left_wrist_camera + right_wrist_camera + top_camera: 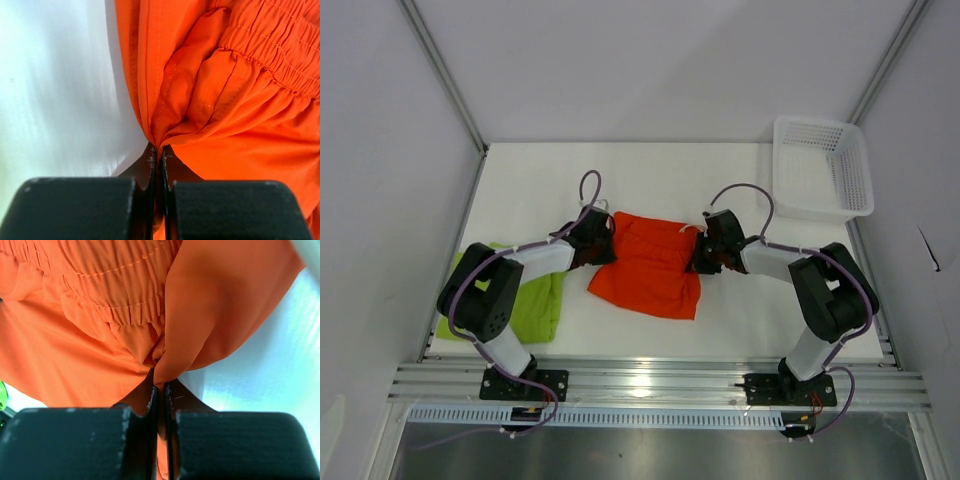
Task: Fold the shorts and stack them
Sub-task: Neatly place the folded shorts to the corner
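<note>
1. My left gripper is pinched tight on one waistband end of the orange shorts. My right gripper is clamped on the other end.
2. Orange shorts sit mid-frame in the top view. Green shorts are at lower left, flat.
3. Next, as I judge it: lift both ends evenly, hold tension, lay waistband square onto hem.
4. Fabric is thin and smooth with a ruched elastic band. It bunches at the pinches and may slip.

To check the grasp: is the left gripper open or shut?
Shut: in its wrist view, the left gripper has fingers together, pinching a fold of the orange shorts.
</note>
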Controlling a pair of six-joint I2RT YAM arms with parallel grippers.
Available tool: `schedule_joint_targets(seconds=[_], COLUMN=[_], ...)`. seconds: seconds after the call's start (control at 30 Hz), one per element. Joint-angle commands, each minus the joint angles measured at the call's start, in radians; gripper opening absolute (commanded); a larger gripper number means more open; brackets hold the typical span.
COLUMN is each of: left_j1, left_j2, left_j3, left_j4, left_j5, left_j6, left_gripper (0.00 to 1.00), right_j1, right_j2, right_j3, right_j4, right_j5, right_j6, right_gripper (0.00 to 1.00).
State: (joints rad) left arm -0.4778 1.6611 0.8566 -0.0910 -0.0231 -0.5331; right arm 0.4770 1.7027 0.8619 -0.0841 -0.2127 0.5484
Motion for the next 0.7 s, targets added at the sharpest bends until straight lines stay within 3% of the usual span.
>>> schedule_joint_targets(seconds=[0.0,0.33,0.53,0.67], left_j1=[-0.025,-0.047,0.013,0.118], left_j2=[-0.010,-0.265,-0.400,-0.491], left_j3=[0.062,0.139,0.180,0.193], left_j4=[-0.073,-0.383,-0.598,-0.702], left_j5=[-0.107,-0.236,-0.288,-0.322], left_j6=[-0.008,-0.033,-0.070,-0.068], left_gripper=[0.00,0.00,0.00,0.00], right_j1=[0.044,0.189,0.324,0.409], right_j2=[-0.006,-0.144,-0.080,0.033], right_j3=[0.022,0.158,0.348,0.494], right_j4=[-0.002,-0.103,-0.146,-0.152], right_j5=[0.082,0.153,0.187,0.196], right_j6=[0.039,0.076,0.094,0.105], right_gripper=[0.00,0.00,0.00,0.00])
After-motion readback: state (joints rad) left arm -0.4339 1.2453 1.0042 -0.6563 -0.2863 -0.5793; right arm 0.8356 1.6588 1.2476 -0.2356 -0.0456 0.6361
